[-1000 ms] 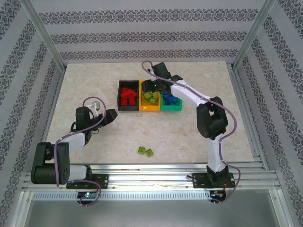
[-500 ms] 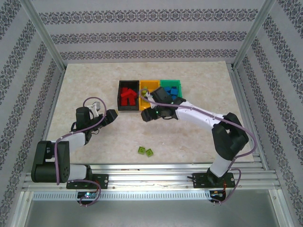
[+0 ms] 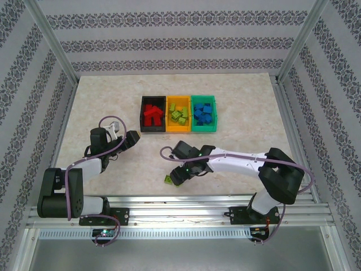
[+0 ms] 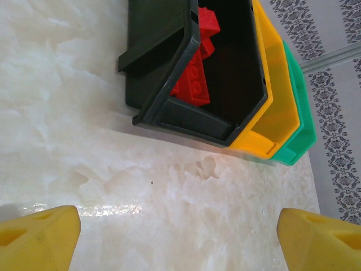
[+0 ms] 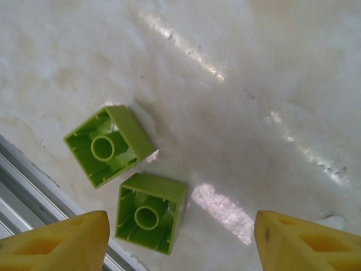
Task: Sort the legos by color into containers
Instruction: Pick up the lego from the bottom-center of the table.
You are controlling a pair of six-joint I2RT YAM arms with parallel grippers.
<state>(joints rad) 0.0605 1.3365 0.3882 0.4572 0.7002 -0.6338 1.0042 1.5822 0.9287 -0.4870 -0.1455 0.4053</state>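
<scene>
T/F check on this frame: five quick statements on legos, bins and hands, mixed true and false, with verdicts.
1. Two green legos lie on the table below the right hand. True.
2. Both lie studs up. False: their hollow undersides face up.
3. The black bin holds green legos. False: it holds red legos.
4. The left hand is open and empty. True.
5. The right hand is shut on a lego. False: it is open and holds nothing.

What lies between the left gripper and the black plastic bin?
Nothing but bare marbled tabletop between the left gripper and the black plastic bin, in the left wrist view.
</scene>
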